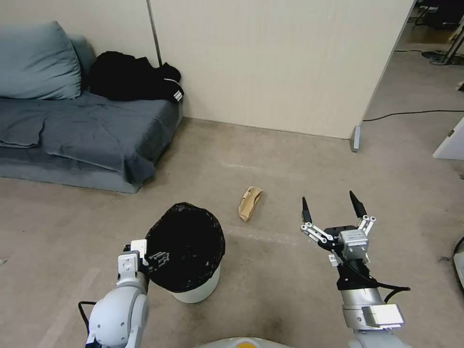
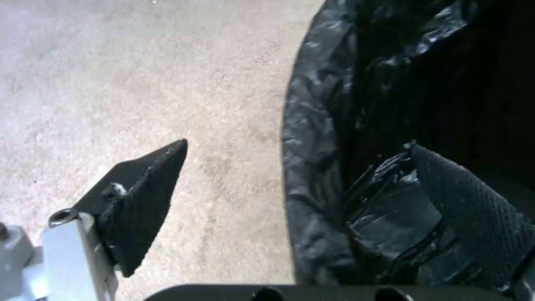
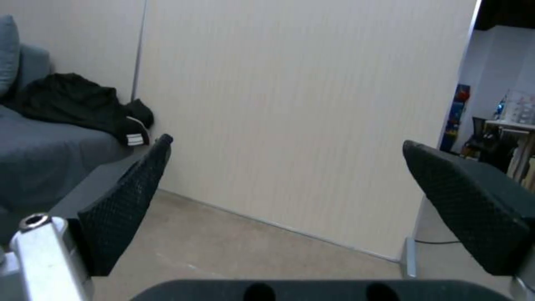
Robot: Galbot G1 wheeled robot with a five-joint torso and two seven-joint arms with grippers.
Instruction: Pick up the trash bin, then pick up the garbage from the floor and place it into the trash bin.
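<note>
Trash bin stands on the floor, white tub lined with a loose black bag. Left gripper at the bin's rim, fingers apart and straddling it, one outside, one inside against the bag; not clamped. Bin looks light and stiff, but the liner is slick and slack, so pinch rim and bag together. Tan crumpled paper lies just beyond the bin: soft, light, grab mid-body. Right gripper hovers right of the bin, spread wide, empty.
</note>
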